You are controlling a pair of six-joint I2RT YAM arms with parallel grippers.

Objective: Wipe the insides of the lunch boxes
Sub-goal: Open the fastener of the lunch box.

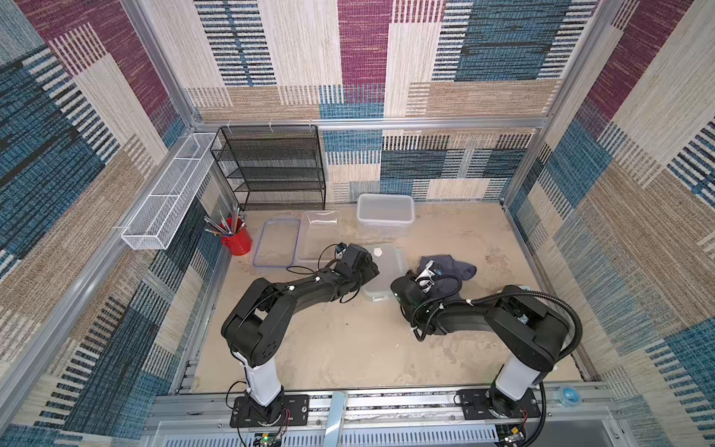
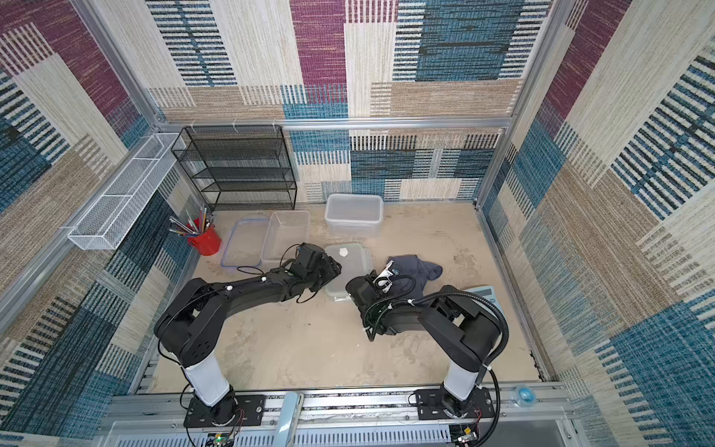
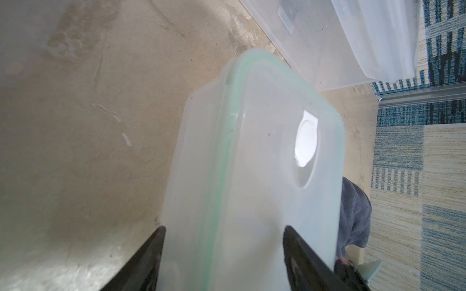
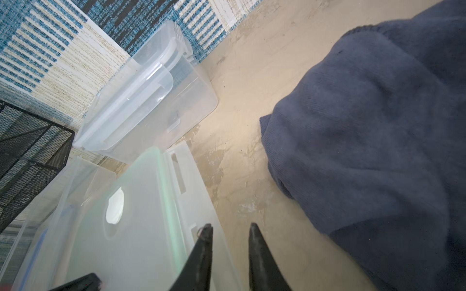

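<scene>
1. We find the smaller lunch box [image 1: 387,267] at the table's centre, between both grippers, with its green-rimmed lid [image 3: 252,176] on. The deep lunch box [image 1: 385,211] stands far, by the back wall. The shallow clear lunch box [image 1: 319,240] lies far-left, and the grey cloth [image 1: 450,271] lies just right of centre.
2. We judge the smaller box to be light, thin plastic, stiff at the rim and smooth enough to slide when pushed. The side latch flap [image 4: 181,181] looks the best place to hold the lid, and the end walls the best for the base.
3. It sits upright with the lid upward. Its long axis runs near to far, and the white vent plug [image 3: 306,138] is toward the far end.
4. The left gripper [image 3: 224,228] has its jaws spread wide over the box's left side, and no clamping is evident.
5. The right gripper [image 4: 230,225] has its jaws narrowly parted at the right flap. We cannot tell whether the flap is pinched.
</scene>
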